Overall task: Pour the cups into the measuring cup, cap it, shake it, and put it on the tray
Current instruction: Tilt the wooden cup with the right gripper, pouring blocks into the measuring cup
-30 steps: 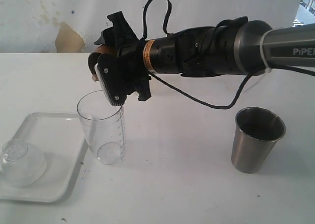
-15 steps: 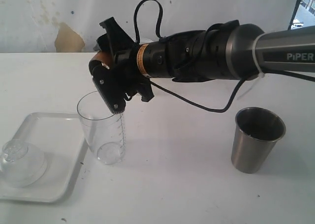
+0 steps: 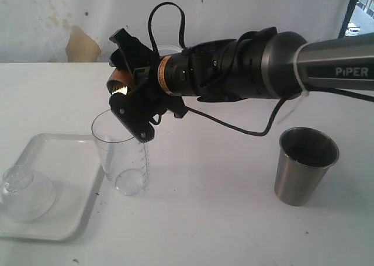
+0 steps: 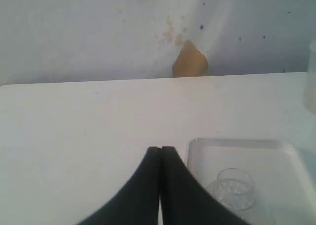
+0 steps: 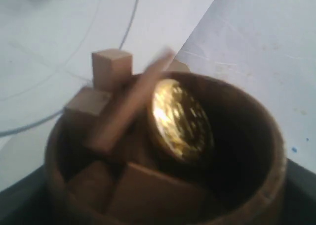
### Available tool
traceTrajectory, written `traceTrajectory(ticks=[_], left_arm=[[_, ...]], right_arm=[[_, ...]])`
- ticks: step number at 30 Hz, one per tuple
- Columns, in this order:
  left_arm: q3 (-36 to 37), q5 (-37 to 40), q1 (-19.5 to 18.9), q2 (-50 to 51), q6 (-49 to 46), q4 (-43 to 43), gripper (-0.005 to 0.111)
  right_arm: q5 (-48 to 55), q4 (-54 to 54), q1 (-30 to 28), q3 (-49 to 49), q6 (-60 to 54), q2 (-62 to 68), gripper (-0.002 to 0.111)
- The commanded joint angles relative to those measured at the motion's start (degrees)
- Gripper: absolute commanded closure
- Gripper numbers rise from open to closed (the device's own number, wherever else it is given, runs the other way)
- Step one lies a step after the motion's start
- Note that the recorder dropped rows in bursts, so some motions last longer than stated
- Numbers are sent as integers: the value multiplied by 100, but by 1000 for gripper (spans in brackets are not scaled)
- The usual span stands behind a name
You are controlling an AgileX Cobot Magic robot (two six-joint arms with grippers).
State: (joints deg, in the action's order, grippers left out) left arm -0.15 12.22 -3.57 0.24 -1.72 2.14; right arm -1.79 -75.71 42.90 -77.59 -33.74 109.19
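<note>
Rolling further over within the last second, the right gripper [image 3: 131, 85] has tipped the wooden cup [image 3: 117, 78] more steeply above the measuring cup [image 3: 121, 155], which stands on the white surface [image 3: 222, 219] just right of the tray [image 3: 70, 219]. Its jaws stand wide, clamped on the wooden cup's sides. Seen from the right wrist, wooden blocks [image 5: 111, 69] and a gold disc [image 5: 180, 121] crowd toward the tilted mouth, with blocks already poking past the rim. Nothing can be made out inside the measuring cup, so the first pour appears to be on the verge of release, not finished. At the right, well apart, the steel cup [image 3: 307, 163] stands upright, untouched. A clear domed lid [image 3: 26, 193] lies on the tray at near left, awaiting the capping step. Over the surface, the left gripper [image 4: 160, 151] hangs idle, jaws pressed together, empty. Any miss here would scatter small pieces across the surface.
</note>
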Motion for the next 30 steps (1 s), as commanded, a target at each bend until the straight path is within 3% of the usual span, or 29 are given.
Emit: traceTrajectory(ticks=[1, 30], left_arm=[[15, -27, 26, -24, -1, -37, 107], [15, -27, 26, -24, -1, -37, 107]], right_arm=[[10, 20, 36, -57, -75, -67, 108], [721, -508, 328, -57, -963, -67, 108]])
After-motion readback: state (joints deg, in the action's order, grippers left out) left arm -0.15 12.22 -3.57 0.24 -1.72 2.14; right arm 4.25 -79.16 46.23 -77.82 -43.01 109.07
